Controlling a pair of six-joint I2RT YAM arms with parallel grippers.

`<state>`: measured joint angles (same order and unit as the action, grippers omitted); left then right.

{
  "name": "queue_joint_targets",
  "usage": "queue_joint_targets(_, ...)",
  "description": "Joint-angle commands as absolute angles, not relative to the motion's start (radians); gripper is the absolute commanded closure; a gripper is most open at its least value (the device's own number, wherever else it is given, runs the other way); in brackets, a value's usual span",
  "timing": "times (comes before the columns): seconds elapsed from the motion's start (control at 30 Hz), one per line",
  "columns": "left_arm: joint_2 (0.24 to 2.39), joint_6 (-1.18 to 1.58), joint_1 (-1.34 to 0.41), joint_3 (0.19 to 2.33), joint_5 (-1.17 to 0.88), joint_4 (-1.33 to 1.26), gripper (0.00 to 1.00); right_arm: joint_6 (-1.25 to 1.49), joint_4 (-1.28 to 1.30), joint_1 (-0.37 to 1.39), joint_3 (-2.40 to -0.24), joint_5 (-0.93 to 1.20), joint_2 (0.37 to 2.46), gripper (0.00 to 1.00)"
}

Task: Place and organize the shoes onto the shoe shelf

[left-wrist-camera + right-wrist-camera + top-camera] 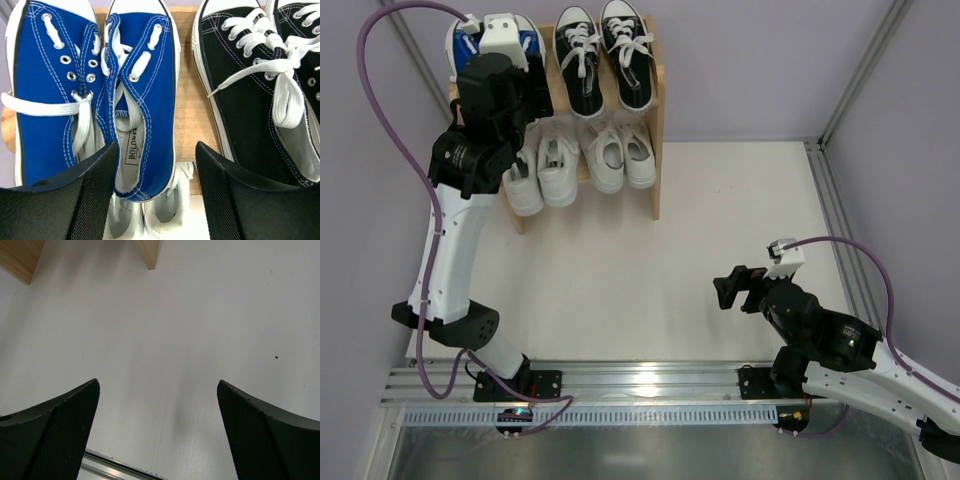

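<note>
We see the left claw [156, 147] spread over a blue shoe [145, 75] on the shelf [187, 110]; right claw [157, 385] spread above the table [200, 315].

You're looking at matt blue canvas sneakers [145, 100], a pale bare-wood shelf [187, 115] with visible grain, and a smooth, matt white tabletop [175, 340].

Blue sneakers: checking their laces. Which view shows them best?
Left wrist: the blue sneakers fill the left half of the frame, laces sharp. In top external the left arm hides most of them; right wrist shows none.
</note>
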<state>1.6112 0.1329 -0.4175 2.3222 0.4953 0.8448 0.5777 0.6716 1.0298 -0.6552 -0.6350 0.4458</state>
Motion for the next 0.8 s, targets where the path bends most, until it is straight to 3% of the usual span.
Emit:
queue_joint_targets(0.0,1.634,0.152,-0.417,2.339,0.483,0.862,0.37,0.56,0.649,1.026,-0.664,-0.638,0.451,0.0)
queue_joint_targets(0.2,1.637,0.167,-0.417,2.336,0.538,0.877,0.42,0.561,0.653,1.028,-0.658,-0.64,0.439,0.0)
queue_joint_targets(0.3,1.626,0.169,-0.417,2.319,0.542,0.861,0.54,0.56,0.652,1.028,-0.658,-0.638,0.439,0.0)
queue_joint_targets(0.57,1.634,0.175,-0.419,2.306,0.528,0.858,0.98,0.561,0.653,1.026,-0.657,-0.637,0.434,0.0)
queue_joint_targets(0.77,1.605,0.199,-0.417,2.279,0.479,0.755,1.0,0.561,0.661,1.028,-0.658,-0.643,0.425,0.0)
